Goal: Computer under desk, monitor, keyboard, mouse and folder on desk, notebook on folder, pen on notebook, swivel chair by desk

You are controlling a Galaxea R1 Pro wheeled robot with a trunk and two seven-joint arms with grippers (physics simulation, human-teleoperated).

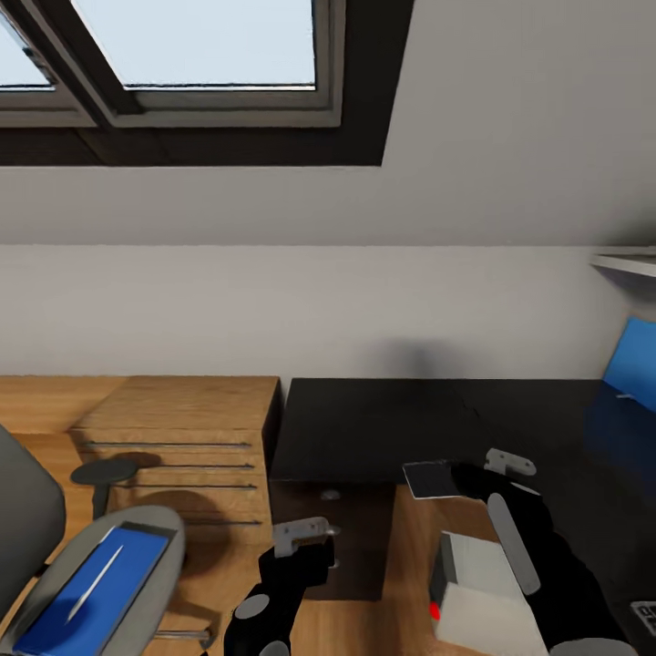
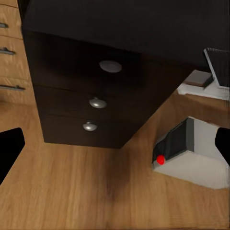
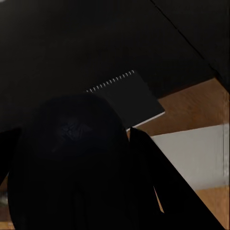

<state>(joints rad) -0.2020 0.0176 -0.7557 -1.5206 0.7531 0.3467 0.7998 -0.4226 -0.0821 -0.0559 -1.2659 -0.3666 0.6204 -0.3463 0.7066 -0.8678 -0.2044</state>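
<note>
Right tool point(image 1: 456, 480) grips the notebook point(image 1: 430, 479) at the black surface's point(image 1: 383, 428) front edge while the left tool point(image 1: 303, 538) hangs released; the blue folder point(image 1: 96, 592) on the chair point(image 1: 36, 547) should reach that surface first.

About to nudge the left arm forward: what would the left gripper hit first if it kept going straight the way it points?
Probably the front of the black drawer cabinet; the computer sits off to one side. Depth is hard to judge.

White wall point(image 1: 273, 301), skylight window point(image 1: 191, 55), wood floor point(image 2: 72, 191), black drawer cabinet point(image 2: 86, 96).
</note>
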